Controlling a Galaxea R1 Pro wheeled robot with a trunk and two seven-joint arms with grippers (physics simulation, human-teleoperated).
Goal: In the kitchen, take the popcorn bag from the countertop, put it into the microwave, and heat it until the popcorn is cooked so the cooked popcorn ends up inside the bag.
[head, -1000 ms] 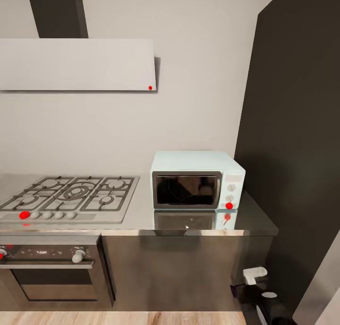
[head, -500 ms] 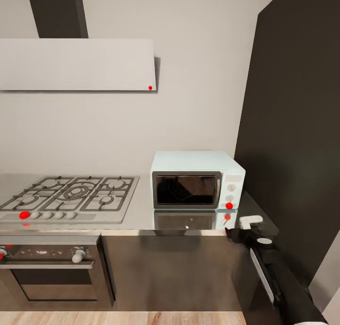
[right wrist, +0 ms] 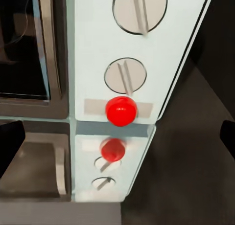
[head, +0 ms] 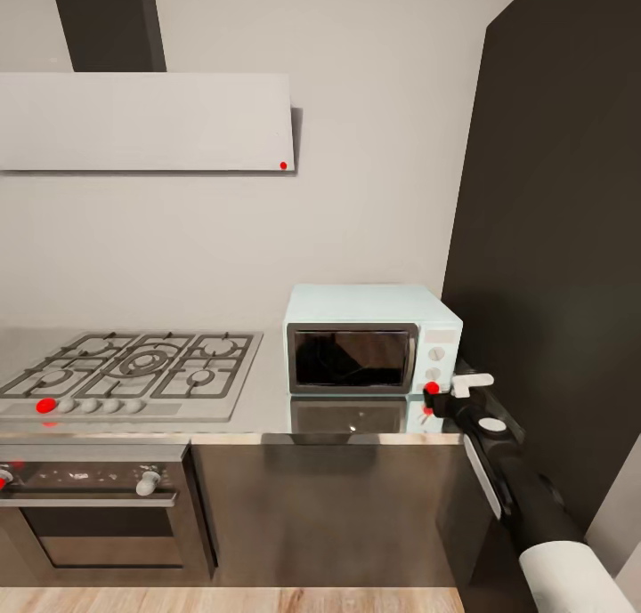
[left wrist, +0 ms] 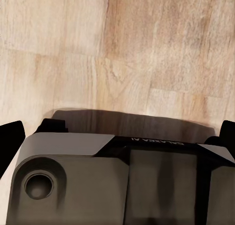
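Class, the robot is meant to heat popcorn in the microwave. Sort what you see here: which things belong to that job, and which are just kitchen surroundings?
Part of the job:
- microwave, door shut
- its red button
- countertop under it
- right gripper, close to the red button

Just surroundings:
- gas hob
- oven below the hob
- extractor hood
- wooden floor

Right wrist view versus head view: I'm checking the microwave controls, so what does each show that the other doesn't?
Right wrist: the two knobs' slots and the panel's reflection up close. Head: the gas hob, built-in oven, hood, and the right gripper near the panel. Both: the microwave, its red button, and the countertop.
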